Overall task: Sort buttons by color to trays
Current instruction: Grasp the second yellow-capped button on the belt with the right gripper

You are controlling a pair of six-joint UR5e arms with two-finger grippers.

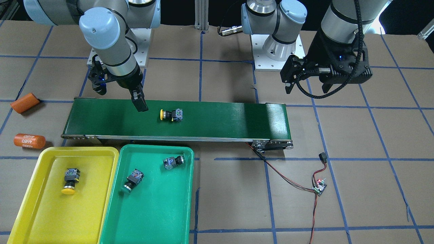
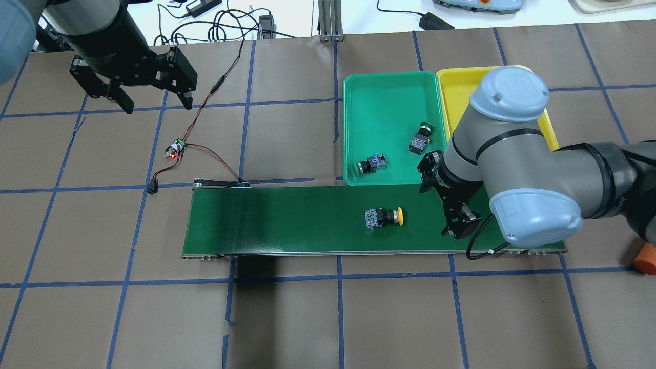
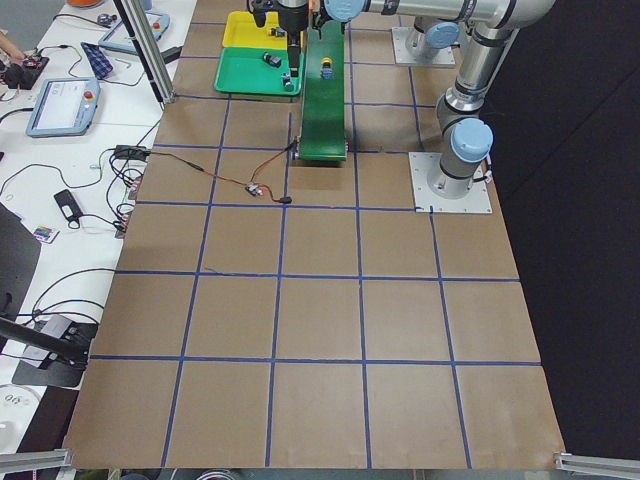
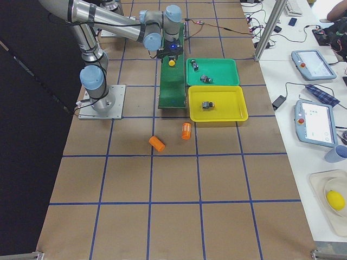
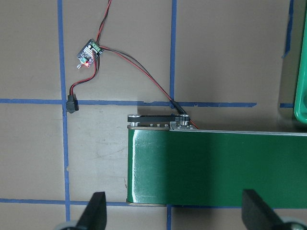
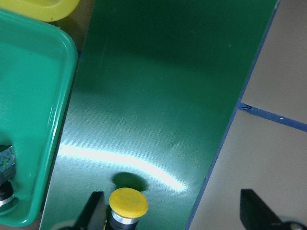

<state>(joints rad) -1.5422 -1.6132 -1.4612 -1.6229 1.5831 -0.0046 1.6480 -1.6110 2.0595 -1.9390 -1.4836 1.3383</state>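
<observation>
A yellow button [image 1: 171, 115] lies on its side on the belt; it also shows in the overhead view [image 2: 383, 217] and the right wrist view [image 6: 128, 203]. My right gripper [image 1: 139, 101] hangs open and empty just above the belt, beside that button's cap; its fingers [image 6: 93, 211] stand wide apart. The yellow tray [image 1: 51, 210] holds one yellow button [image 1: 70, 181]. The green tray [image 1: 152, 210] holds two green buttons [image 1: 135, 179] [image 1: 174, 162]. My left gripper [image 2: 158, 106] is open and empty, high over the table beyond the belt's far end.
The long dark-green conveyor belt [image 1: 220, 118] runs beside the trays. Two orange cylinders [image 1: 25, 102] [image 1: 29, 141] lie on the table near the yellow tray. A small circuit board [image 1: 319, 187] with red and black wires lies off the belt's far end.
</observation>
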